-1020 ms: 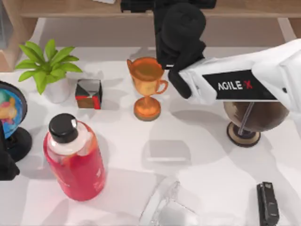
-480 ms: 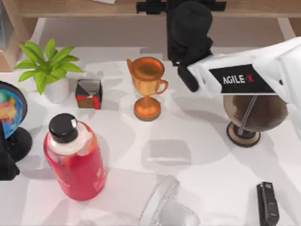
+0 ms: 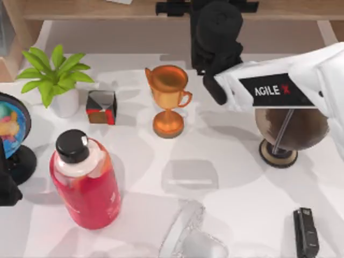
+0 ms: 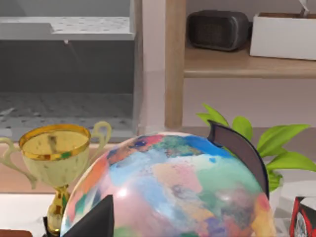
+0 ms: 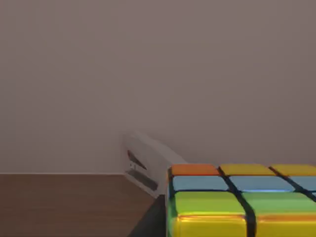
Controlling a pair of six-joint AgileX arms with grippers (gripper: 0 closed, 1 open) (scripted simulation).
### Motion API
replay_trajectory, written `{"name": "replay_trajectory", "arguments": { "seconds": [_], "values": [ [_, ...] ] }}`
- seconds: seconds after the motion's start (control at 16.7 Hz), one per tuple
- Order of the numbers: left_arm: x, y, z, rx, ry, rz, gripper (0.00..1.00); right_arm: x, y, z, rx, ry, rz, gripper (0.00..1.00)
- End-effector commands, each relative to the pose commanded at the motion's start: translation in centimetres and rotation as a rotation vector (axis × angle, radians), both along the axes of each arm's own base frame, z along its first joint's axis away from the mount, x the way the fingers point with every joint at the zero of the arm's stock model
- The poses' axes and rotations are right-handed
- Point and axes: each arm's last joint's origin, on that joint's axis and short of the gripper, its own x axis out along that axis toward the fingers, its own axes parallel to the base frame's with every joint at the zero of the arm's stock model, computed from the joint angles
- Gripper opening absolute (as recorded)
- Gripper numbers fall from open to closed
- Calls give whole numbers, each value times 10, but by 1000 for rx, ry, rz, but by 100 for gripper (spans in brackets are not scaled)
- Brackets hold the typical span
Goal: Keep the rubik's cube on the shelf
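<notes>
**Cube at the shelf**

The right hand (image 3: 207, 8) reaches over the shelf (image 3: 97, 9) at the table's far edge; whether its fingers grip cannot be told. The rubik's cube (image 5: 242, 202) sits above the shelf board. The left arm stays parked at the left.

The shelf (image 5: 59, 202) seemingly bears the rubik's cube (image 5: 242, 202) beside a white object (image 5: 148, 163).

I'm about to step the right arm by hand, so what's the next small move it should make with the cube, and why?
Probably ease the right gripper down a little, then open it. In the top view it reaches over the shelf at the back of the table, and the right wrist view shows the rubik's cube at the gripper with the brown board beneath and beside it. Whether the cube already touches the board cannot be told.
</notes>
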Motion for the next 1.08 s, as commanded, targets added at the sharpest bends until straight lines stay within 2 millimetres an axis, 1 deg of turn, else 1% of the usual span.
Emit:
{"name": "replay_trajectory", "arguments": {
  "seconds": [0.18, 0.24, 0.84, 0.96, 1.08],
  "values": [
    [0, 0, 0, 0, 0, 0, 100, 0, 0, 0, 0, 0, 0, 98],
    [0, 0, 0, 0, 0, 0, 100, 0, 0, 0, 0, 0, 0, 100],
    [0, 0, 0, 0, 0, 0, 100, -3, 2, 2, -2, -7, 14, 100],
    [0, 0, 0, 0, 0, 0, 100, -11, 6, 12, -11, -47, 68, 100],
    [0, 0, 0, 0, 0, 0, 100, -22, 6, 28, -35, -124, 149, 100]
  ]
}}
